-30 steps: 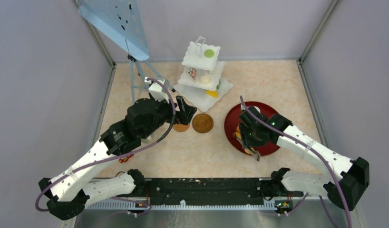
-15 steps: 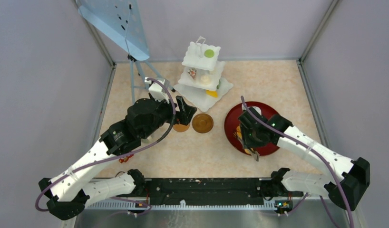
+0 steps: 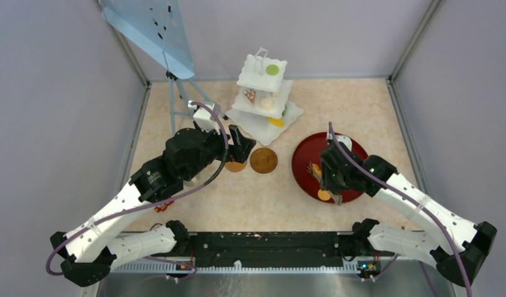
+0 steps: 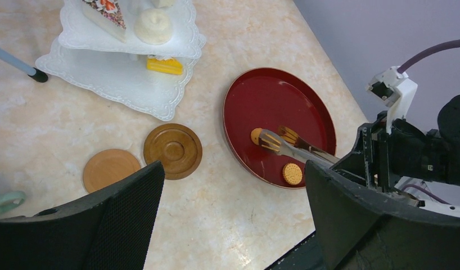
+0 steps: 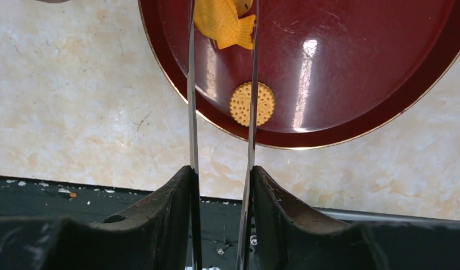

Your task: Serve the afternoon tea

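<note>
Right end effector clasping tongs, tips flanking orange fish

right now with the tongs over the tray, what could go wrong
1. The fish lies between the blades of the tongs, its tail against one; a squeeze may catch only the tail and drop it.
2. The biscuit sits under a blade near the rim of the tray; a drag could knock it off.
3. The right gripper pinches thin blades, so the tongs may twist in its hold.
</note>
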You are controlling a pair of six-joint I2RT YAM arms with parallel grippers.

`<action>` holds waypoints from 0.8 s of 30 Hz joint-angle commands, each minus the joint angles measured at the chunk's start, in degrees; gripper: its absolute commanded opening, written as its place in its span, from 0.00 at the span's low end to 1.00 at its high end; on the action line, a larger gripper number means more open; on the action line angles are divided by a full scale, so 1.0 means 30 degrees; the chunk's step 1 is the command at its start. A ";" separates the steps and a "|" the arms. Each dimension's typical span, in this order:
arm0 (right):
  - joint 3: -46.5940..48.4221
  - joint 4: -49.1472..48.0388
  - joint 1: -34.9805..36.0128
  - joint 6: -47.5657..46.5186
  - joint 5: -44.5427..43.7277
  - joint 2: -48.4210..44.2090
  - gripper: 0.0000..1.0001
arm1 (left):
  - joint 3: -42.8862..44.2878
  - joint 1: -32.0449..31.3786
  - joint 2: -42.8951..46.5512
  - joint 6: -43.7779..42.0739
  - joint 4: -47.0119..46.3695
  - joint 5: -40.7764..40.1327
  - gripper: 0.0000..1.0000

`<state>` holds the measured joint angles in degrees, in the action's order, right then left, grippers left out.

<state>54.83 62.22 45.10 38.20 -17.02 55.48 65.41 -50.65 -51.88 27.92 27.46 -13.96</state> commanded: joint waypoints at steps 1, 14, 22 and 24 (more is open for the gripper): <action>0.1007 -0.1010 0.0173 -0.0280 -0.1212 -0.1182 0.29 | 0.0141 0.0068 0.0424 -0.0149 -0.0453 -0.0182 0.99; 0.6622 -0.5654 0.0198 -0.5711 0.0002 0.0468 0.28 | 0.0306 0.0068 0.0922 -0.0330 -0.0278 -0.1746 0.99; 1.0641 -0.9542 0.0185 -0.7535 0.1034 0.4731 0.30 | 0.0313 0.0068 0.1644 -0.0139 0.0047 -0.3085 0.99; 1.1525 -1.0371 0.0185 -0.7703 0.1220 0.5849 0.31 | 0.0320 0.0066 0.1918 -0.0112 0.0206 -0.3581 0.99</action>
<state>83.53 41.01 45.25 18.44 -15.42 67.81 65.43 -50.65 -47.97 27.49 28.25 -20.93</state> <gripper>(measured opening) 0.388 0.987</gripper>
